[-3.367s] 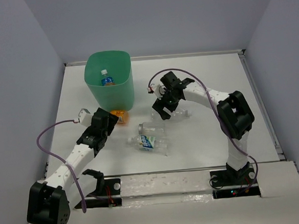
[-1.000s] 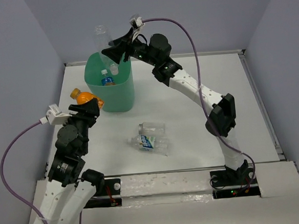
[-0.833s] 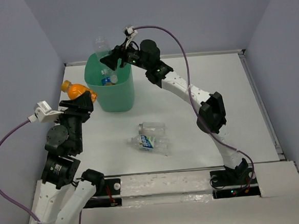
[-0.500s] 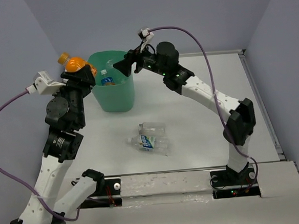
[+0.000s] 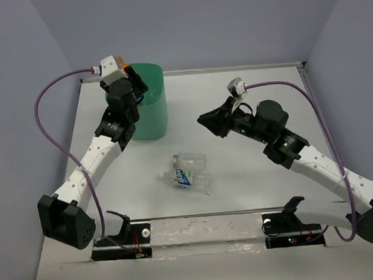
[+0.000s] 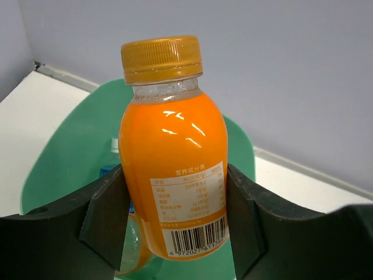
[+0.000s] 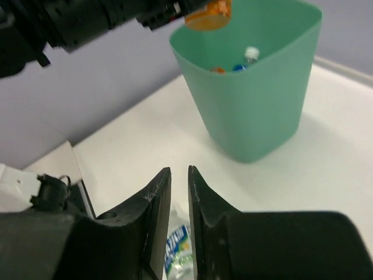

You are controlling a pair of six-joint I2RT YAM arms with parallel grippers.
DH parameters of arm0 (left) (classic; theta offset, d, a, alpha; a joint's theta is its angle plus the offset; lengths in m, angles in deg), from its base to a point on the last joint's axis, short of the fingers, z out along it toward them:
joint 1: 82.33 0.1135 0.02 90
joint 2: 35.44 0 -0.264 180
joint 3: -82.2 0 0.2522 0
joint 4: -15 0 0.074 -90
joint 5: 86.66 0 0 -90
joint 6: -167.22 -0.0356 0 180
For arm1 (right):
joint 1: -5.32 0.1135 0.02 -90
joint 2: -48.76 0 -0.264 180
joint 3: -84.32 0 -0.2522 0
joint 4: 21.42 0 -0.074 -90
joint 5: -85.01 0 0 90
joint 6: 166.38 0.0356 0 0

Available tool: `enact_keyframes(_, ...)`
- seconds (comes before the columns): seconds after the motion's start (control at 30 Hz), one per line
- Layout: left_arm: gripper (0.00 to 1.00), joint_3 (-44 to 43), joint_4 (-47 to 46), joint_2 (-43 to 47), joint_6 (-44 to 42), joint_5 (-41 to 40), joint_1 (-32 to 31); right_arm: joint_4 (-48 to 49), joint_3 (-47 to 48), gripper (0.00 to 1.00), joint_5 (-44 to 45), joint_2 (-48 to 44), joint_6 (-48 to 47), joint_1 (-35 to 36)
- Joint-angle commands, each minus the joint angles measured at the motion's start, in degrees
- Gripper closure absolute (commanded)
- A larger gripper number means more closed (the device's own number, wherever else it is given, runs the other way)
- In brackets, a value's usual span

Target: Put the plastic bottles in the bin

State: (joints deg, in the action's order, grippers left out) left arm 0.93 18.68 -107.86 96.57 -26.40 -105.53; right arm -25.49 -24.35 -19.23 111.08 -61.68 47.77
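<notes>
My left gripper is shut on an orange bottle with an orange cap, held upright over the left rim of the mint-green bin. In the left wrist view the gripper clamps the bottle's labelled lower half, with the bin open below. Inside the bin lie a white-capped bottle and another orange one. My right gripper hangs shut and empty over the table, right of the bin. A clear bottle and a blue-white labelled bottle lie on the table.
The white table is walled on three sides, with a raised edge along the back. The two arm bases sit at the near edge. The left arm's purple cable loops out over the table's left side.
My right gripper let the clear bottle go over the bin, drew back right and down, and shut. My left arm carried the orange bottle up and over to the bin's rim.
</notes>
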Motion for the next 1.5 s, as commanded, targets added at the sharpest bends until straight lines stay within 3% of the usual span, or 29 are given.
enact_keyframes(0.0,0.31,-3.06,-1.61,-0.96,-1.7,-4.1,-0.09,-13.19,0.27,0.7,1.41,-1.42,-3.62,0.26)
enact_keyframes(0.03,0.17,-3.24,-0.99,-1.4,-1.25,-4.28,-0.18,-16.69,0.45,0.63,-0.33,-0.2,-4.67,0.26)
enact_keyframes(0.07,0.12,-3.42,0.49,-1.49,-0.9,-4.45,-0.09,-18.46,0.71,0.5,-1.39,0.86,-5.03,0.26)
enact_keyframes(0.13,0.02,-4.3,2.52,-1.32,0.15,-4.54,-0.18,-22.15,1.24,0.3,-4.2,4.53,-6.51,0.26)
enact_keyframes(0.17,0.01,-4.74,3.57,-1.14,0.24,-4.45,-0.09,-23.3,1.24,0.3,-4.91,5.86,-7.31,0.26)
enact_keyframes(0.2,0.01,-5.61,6.02,-0.88,0.51,-4.02,-0.18,-24.36,1.85,0.24,-5.18,7.27,-8.1,0.87)
enact_keyframes(0.33,0.01,-6.76,13.85,3.41,3.22,-0.59,-0.18,-27.79,3.7,0.18,-4.39,13.51,-13.1,2.54)
enact_keyframes(0.5,0.01,-3.61,21.85,11.32,7.45,10.88,-0.26,-30.26,7.82,0.15,-1.85,21.77,-18.03,5.61)
enact_keyframes(0.77,0.01,10.45,36.79,26.53,13.77,29.71,-0.97,-34.04,14.77,0.13,0.88,34.87,-22.08,7.37)
enact_keyframes(0.9,0.01,19.84,42.69,33.64,18.17,38.42,-1.06,-34.04,17.58,0.14,3.86,38.65,-22.17,7.38)
enact_keyframes(1.17,0.01,31.9,44.63,40.69,27.57,44.85,-1.23,-33.34,21.72,0.24,6.33,46.13,-21.56,7.38)
enact_keyframes(1.27,0.01,38.05,40.34,41.13,32.57,46.0,-2.45,-30.98,20.75,0.44,7.29,45.96,-20.16,7.38)
enact_keyframes(1.37,0.01,43.59,33.49,40.26,39.16,44.86,-5.44,-28.69,18.91,0.58,8.17,44.03,-18.66,7.38)
enact_keyframes(1.47,0.01,46.15,26.98,36.14,44.27,39.95,-12.46,-27.36,17.07,0.68,9.14,42.45,-17.51,7.38)
